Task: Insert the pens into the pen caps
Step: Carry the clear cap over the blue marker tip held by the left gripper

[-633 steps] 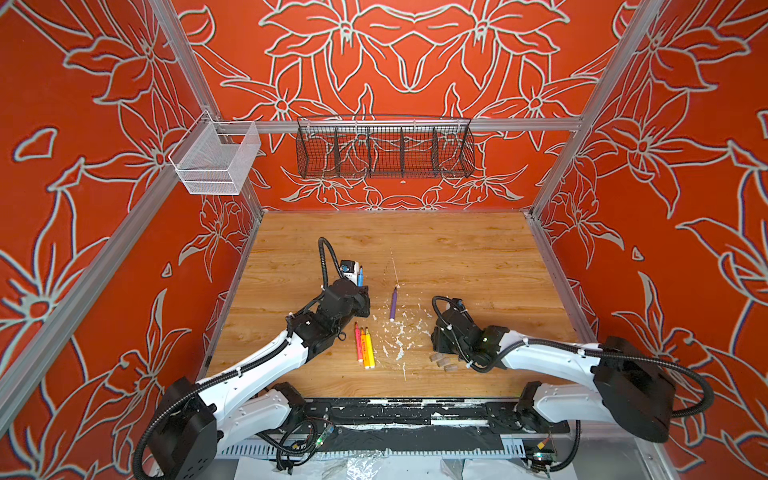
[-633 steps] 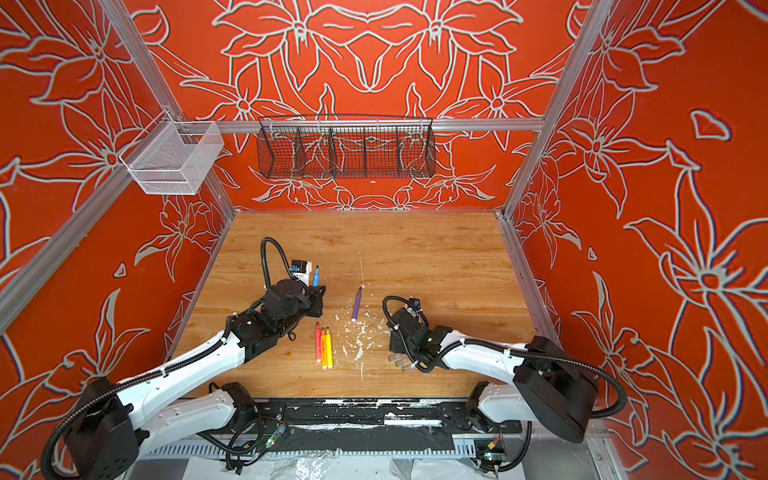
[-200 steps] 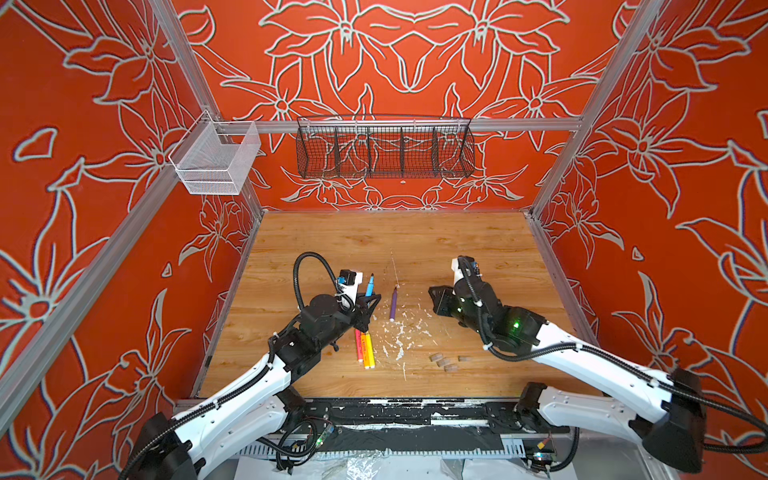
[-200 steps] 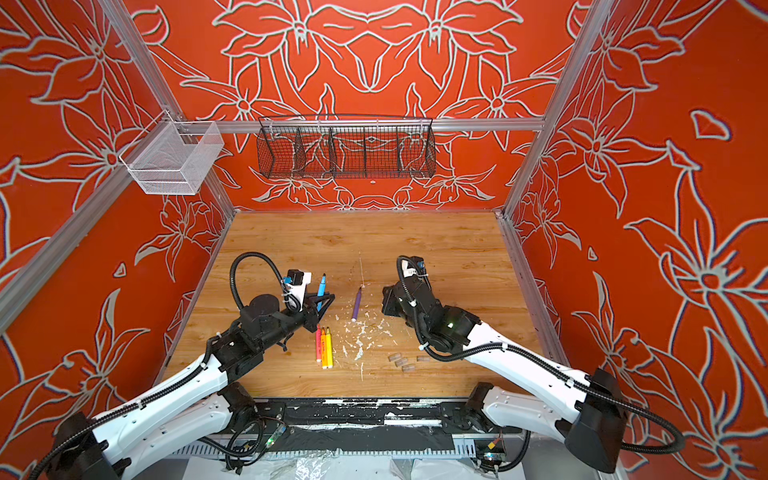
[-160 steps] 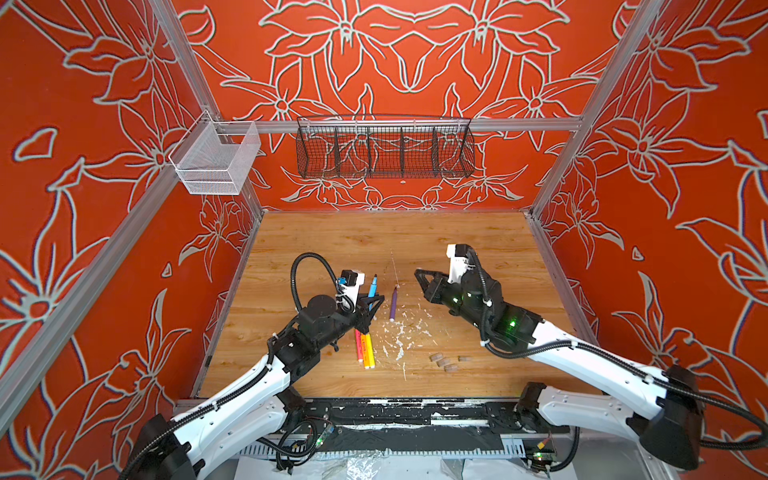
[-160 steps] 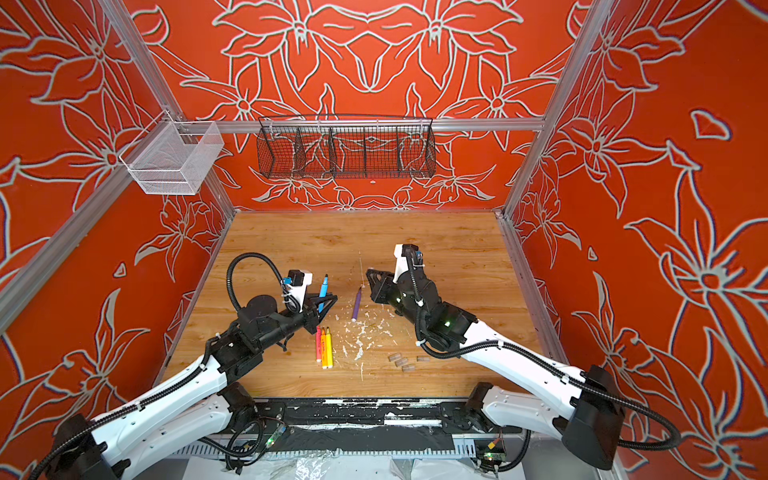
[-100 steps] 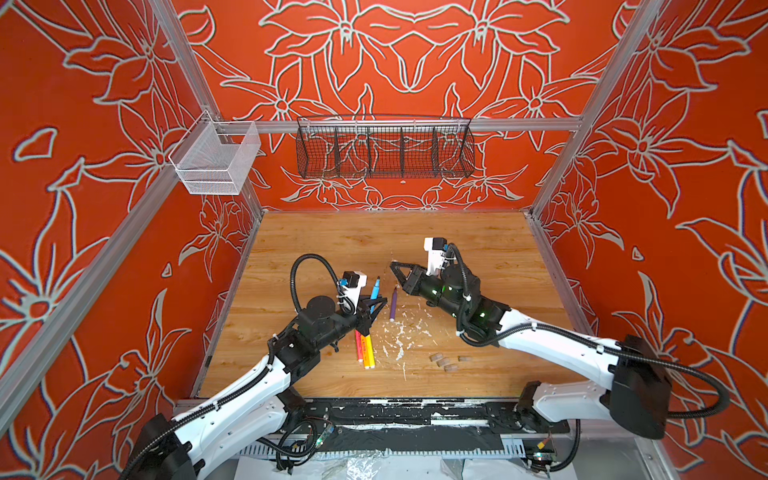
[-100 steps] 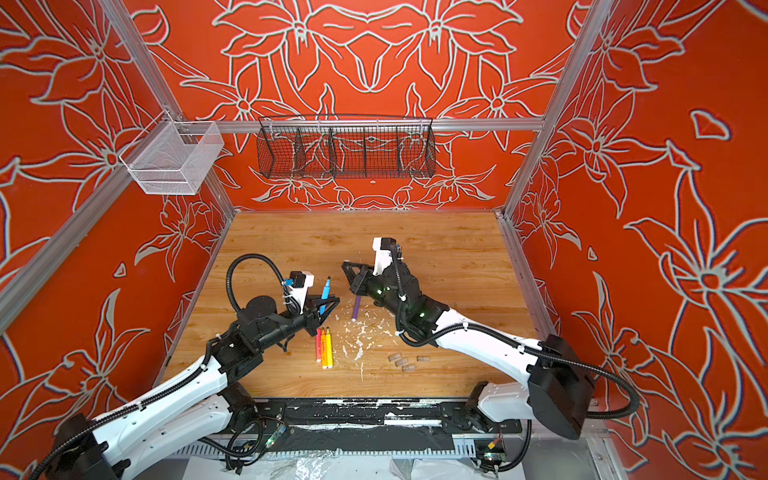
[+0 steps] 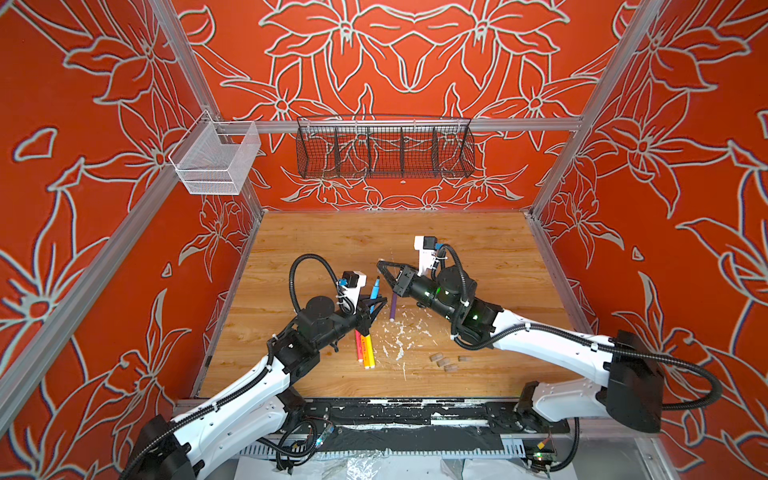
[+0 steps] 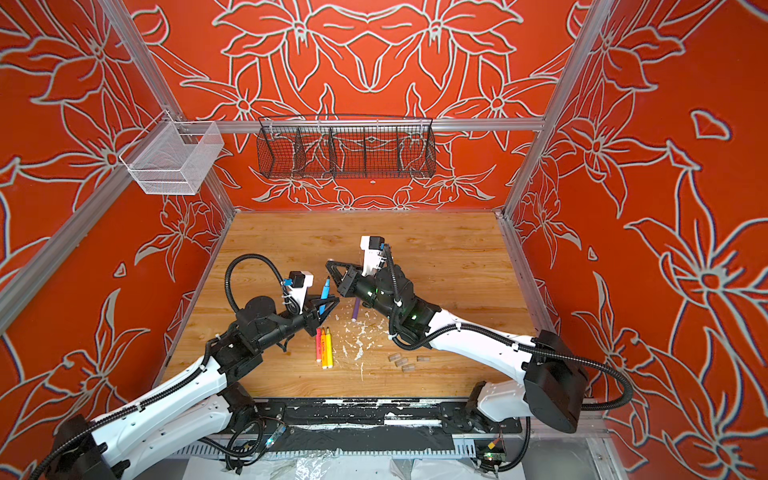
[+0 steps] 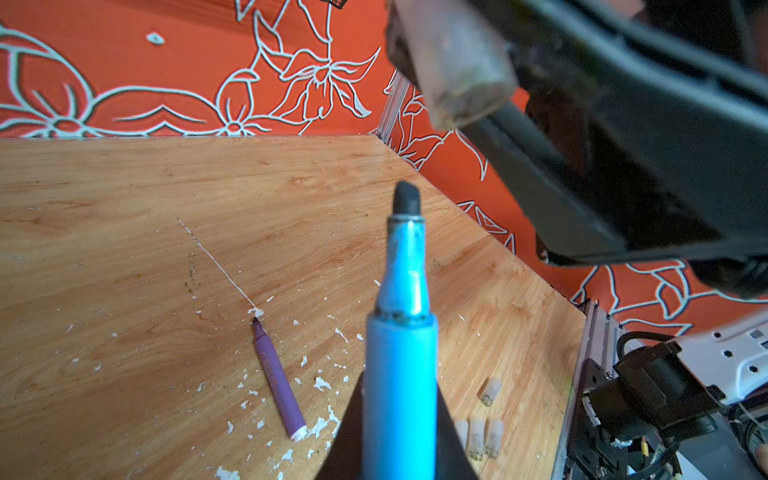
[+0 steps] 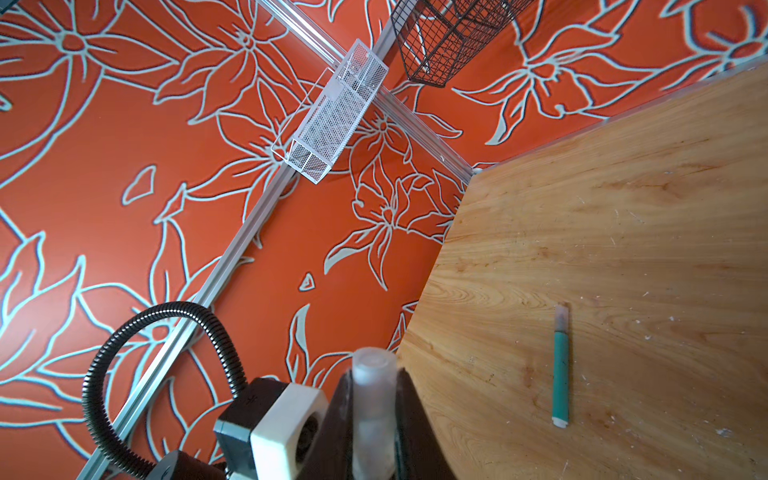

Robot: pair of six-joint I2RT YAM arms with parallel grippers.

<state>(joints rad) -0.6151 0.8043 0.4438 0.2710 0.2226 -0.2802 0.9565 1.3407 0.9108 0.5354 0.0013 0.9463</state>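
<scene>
the right arm (image 9: 540, 340) has swung up from the front of the tabletop (image 9: 332, 245), where it sat low by the loose caps (image 9: 443, 363), and across to the middle. the left arm (image 9: 249, 386) has hardly shifted in the last second. the two now meet for a join.

the right hand (image 9: 383, 267) is narrow, pinching one cap (image 12: 372, 399). the left hand (image 9: 374, 309) is narrow too, gripping the blue pen (image 9: 376, 287) by its barrel, bare tip pointing away from the arm. in the left wrist view the cap hangs near that tip but apart from it and off to one side. i judge the mouth must line up with the tip before any push.

the purple pen (image 9: 392, 305) lies flat below the two hands. the pink pen (image 10: 318, 345), orange pen (image 10: 323, 347) and yellow pen (image 10: 329, 347) lie side by side near the left hand. the green pen (image 12: 560, 370) lies alone, one end seemingly capped. four loose caps stay near the front, three bunched and one just apart, among white flecks (image 9: 401, 332).
</scene>
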